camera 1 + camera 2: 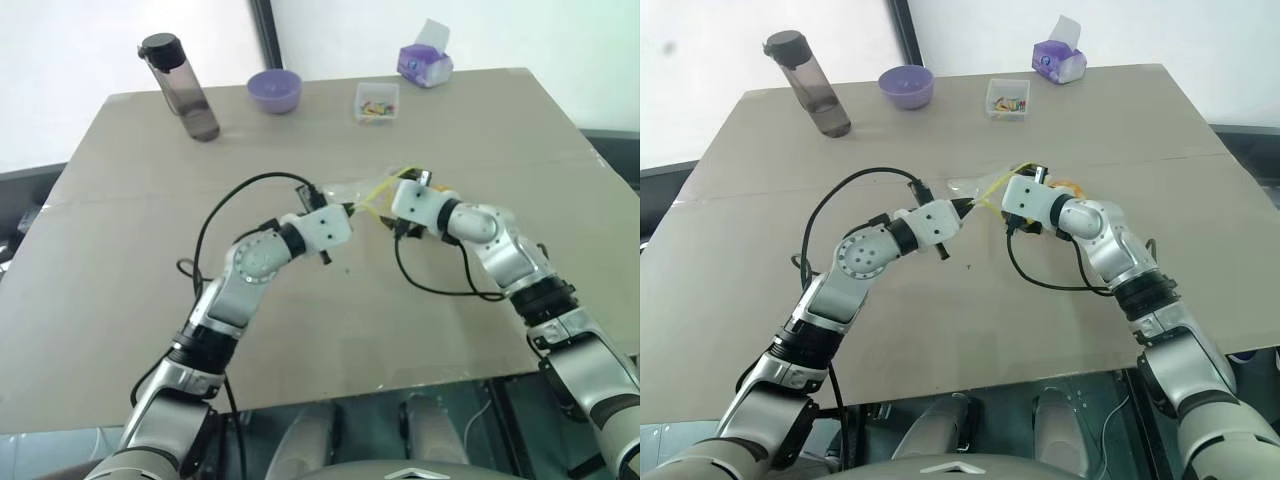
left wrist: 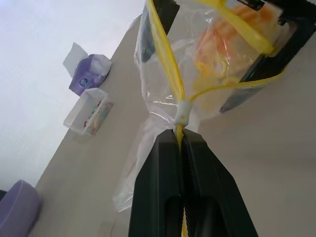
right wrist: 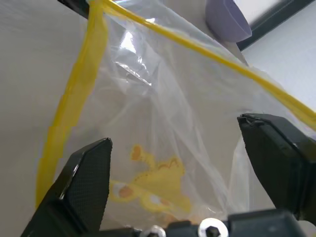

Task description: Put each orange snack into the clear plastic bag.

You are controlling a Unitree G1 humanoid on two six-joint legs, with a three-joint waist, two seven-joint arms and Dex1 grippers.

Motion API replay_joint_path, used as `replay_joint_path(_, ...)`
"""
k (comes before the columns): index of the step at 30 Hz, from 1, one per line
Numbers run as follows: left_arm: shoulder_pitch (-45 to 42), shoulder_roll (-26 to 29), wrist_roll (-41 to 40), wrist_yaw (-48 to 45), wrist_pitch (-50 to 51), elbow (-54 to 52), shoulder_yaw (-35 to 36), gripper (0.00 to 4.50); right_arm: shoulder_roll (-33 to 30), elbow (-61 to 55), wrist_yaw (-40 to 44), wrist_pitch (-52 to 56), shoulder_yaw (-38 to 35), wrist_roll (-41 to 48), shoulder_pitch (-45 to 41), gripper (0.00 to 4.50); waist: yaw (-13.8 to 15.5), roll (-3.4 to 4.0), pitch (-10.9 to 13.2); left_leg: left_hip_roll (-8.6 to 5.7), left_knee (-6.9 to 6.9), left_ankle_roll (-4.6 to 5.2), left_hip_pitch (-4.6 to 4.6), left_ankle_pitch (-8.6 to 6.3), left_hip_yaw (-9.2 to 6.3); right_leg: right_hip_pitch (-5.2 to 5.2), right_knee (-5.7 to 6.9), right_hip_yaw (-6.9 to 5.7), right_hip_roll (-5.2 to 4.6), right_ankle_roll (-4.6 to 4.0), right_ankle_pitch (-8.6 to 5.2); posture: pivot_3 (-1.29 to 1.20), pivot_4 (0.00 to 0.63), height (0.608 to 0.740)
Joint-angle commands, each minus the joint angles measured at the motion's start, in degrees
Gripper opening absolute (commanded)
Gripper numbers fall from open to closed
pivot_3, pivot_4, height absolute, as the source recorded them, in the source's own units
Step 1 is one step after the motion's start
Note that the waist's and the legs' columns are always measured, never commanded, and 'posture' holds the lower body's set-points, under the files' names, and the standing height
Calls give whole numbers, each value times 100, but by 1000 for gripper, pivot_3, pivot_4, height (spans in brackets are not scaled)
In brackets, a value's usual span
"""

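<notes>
Your left gripper (image 2: 181,136) is squeezed tight on the yellow strip (image 2: 170,74) of the clear plastic bag (image 2: 163,106), right by the little white slider. It holds the bag up near the middle of the table (image 1: 130,300), with the bag hanging between your two grippers.

Your right gripper (image 3: 182,163) has its fingers spread wide apart, and it is gripping nothing. The bag's open mouth sits around them (you can see the yellow strip looping around it).

The orange snack (image 2: 224,42) shows through the clear plastic in the left wrist view, up by the black fingers of your right gripper. I cannot tell for sure if it lies fully inside the bag.

At the far edge of the table you have a dark bottle (image 1: 180,88), a purple bowl (image 1: 274,91), a small clear box (image 1: 376,103) of colourful bits and a purple tissue pack (image 1: 425,64). They are well apart from the bag.
</notes>
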Motion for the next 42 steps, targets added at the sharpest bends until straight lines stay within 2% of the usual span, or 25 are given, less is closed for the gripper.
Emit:
replay_joint_path(1, -155, -87, 83, 241, 273, -42, 154, 0, -173, -1059, 537, 50, -311, 566, 217, 4415, 12, 0, 0, 0, 0, 0, -1, 0, -1, 0, -1, -1, 0, 0, 0, 0, 150, 740)
replay_joint_path(5, -253, -208, 184, 503, 530, 111, 189, 0, -310, -2128, 1044, 982, -758, 1378, 684, 4415, 47, -1, 0, 0, 1, 0, -3, 0, -3, 1, -2, -3, 0, 0, 0, 0, 150, 740)
replay_joint_path(10, -282, -267, 165, 627, 718, 169, 221, 0, -314, -2476, 883, 2039, -1641, 2168, 1012, 4415, 113, -1, 0, 0, 7, 1, -2, 0, -4, 4, 2, -3, 1, 0, 0, 0, 150, 740)
replay_joint_path(17, -341, -388, 103, 718, 795, 268, 203, 0, 21, -1468, 363, 3583, -2573, 2993, 1004, 4415, 112, -1, 0, -1, 7, 1, -1, 0, -4, 5, 2, -2, 0, 0, 1, 0, 150, 740)
replay_joint_path(28, -366, -424, 114, 733, 853, 263, 229, 0, 286, 316, -247, 3851, -2769, 3092, 687, 4415, 105, -1, -1, 0, 8, 1, 6, 0, 2, 10, 6, 4, -2, 0, 1, 0, 150, 740)
replay_joint_path(31, -325, -397, 104, 730, 866, 241, 252, 0, 196, 198, -10, 3761, -2564, 3053, 816, 3616, 112, -2, -2, -1, 10, 1, 6, -1, 2, 10, 7, 4, -3, 0, 1, 0, 150, 740)
replay_joint_path(37, -312, -414, 126, 734, 847, 263, 234, 0, 101, 13, 46, 3669, -2414, 3005, 926, 1033, 109, -1, -2, -1, 11, 1, 5, -1, 2, 10, 9, 3, -3, 0, 1, 0, 150, 740)
replay_joint_path(38, -316, -416, 128, 732, 844, 269, 232, 0, 48, -80, 135, 3642, -2354, 3004, 969, 407, 110, -1, -2, -1, 11, 1, 5, -1, 2, 10, 9, 3, -3, 0, 1, 0, 150, 740)
replay_joint_path(39, -324, -416, 129, 730, 835, 285, 228, 0, -7, -195, 250, 3637, -2292, 3018, 1017, 208, 115, -1, -2, -1, 11, 1, 5, -1, 2, 10, 9, 3, -3, 0, 1, 0, 150, 740)
replay_joint_path(42, -371, -379, 182, 699, 739, 377, 168, 0, -272, -797, 810, 3854, -2113, 3231, 1196, 208, 118, -1, -2, -1, 11, 1, 3, -1, 0, 10, 7, 1, -3, 0, 1, 0, 150, 740)
